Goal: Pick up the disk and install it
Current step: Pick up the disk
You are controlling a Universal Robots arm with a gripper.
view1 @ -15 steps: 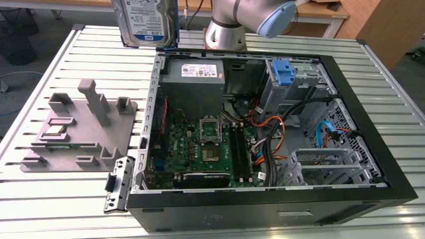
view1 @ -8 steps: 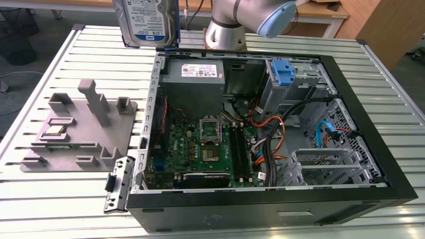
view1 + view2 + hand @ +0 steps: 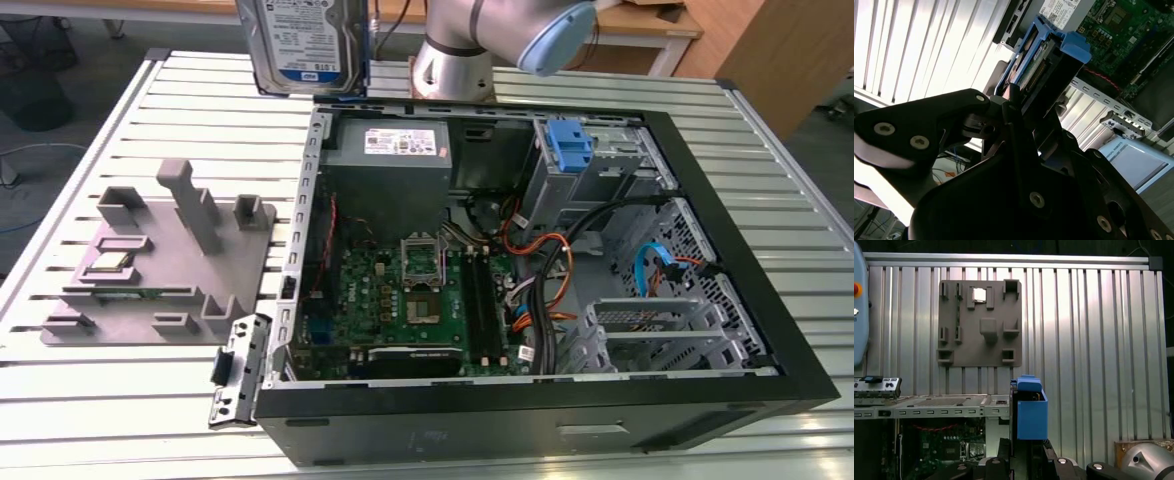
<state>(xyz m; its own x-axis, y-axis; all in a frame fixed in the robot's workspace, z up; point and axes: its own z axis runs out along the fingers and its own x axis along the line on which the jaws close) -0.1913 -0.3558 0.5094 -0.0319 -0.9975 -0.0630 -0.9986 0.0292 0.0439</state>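
Surface: slatted metal surface (image 3: 94, 400); your open computer case (image 3: 441, 440) stands on it.
Disk: the disk (image 3: 304, 45) is held aloft, outside the case.
Jaws: clamped on the disk.
Progress: your pickup looks done; the install is not.

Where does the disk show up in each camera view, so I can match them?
Exterior view: the disk hangs upright at the picture's top edge, beyond the open case's far wall.
Second wrist view: edge-on, blue rails showing, beside the slatted table.
First wrist view: its blue end faces the camera, next to the case's edge.
Shared landmark: the green motherboard.
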